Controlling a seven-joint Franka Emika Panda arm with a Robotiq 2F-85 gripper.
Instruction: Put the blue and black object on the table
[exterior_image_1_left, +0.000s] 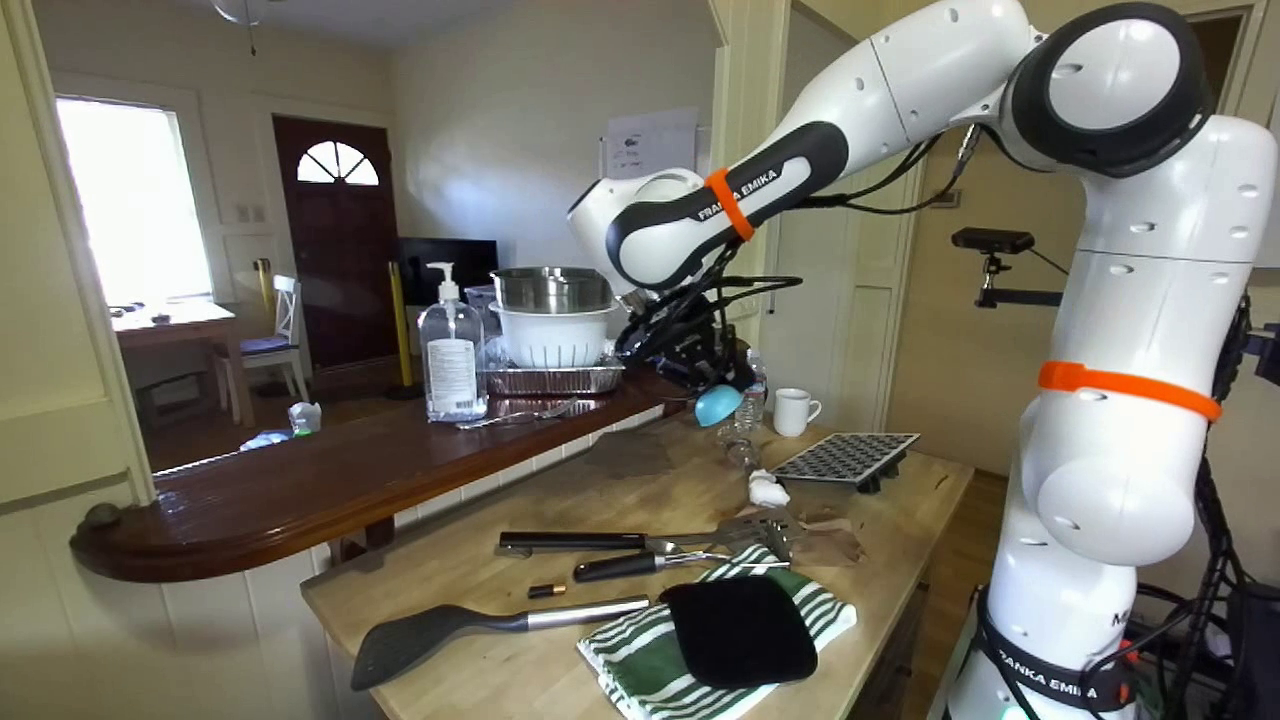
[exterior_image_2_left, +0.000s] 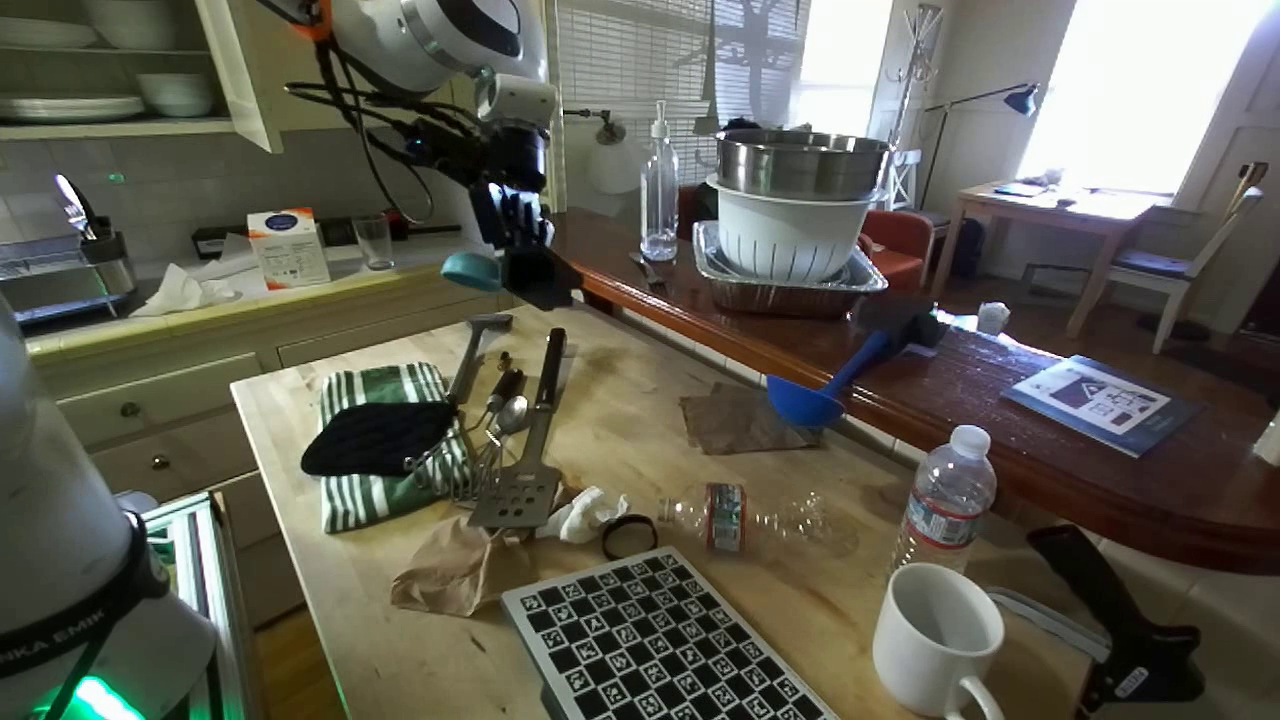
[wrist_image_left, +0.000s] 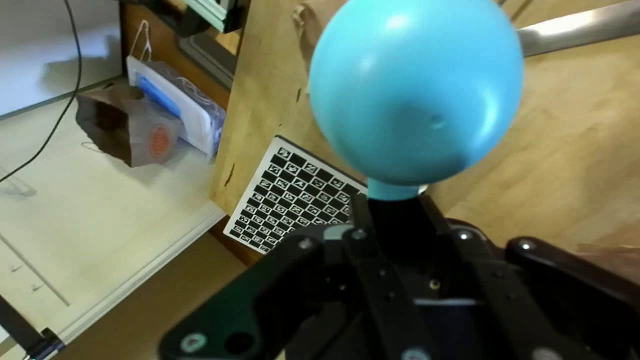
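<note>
The blue and black object has a rounded light-blue end (wrist_image_left: 415, 90) and a black part (wrist_image_left: 400, 220). My gripper (wrist_image_left: 392, 205) is shut on the black part, with the blue end sticking out beyond the fingertips. The blue end also shows in both exterior views (exterior_image_1_left: 718, 405) (exterior_image_2_left: 472, 271), in the air above the table. The gripper (exterior_image_1_left: 730, 378) is dark and tilted there, and its fingers are hard to make out. The pale-wood table (exterior_image_1_left: 450, 590) lies below; its bare top also shows in an exterior view (exterior_image_2_left: 630, 350) and in the wrist view (wrist_image_left: 540, 150).
The table holds a striped towel (exterior_image_2_left: 385, 385) with a black cloth, several utensils (exterior_image_1_left: 600, 540), a checkered board (exterior_image_2_left: 660, 640), a white mug (exterior_image_2_left: 930, 640) and bottles (exterior_image_2_left: 945, 490). The raised brown counter (exterior_image_1_left: 350, 470) bears stacked bowls (exterior_image_1_left: 553, 335), a pump bottle (exterior_image_1_left: 450, 350) and a dark-blue ladle (exterior_image_2_left: 805, 402).
</note>
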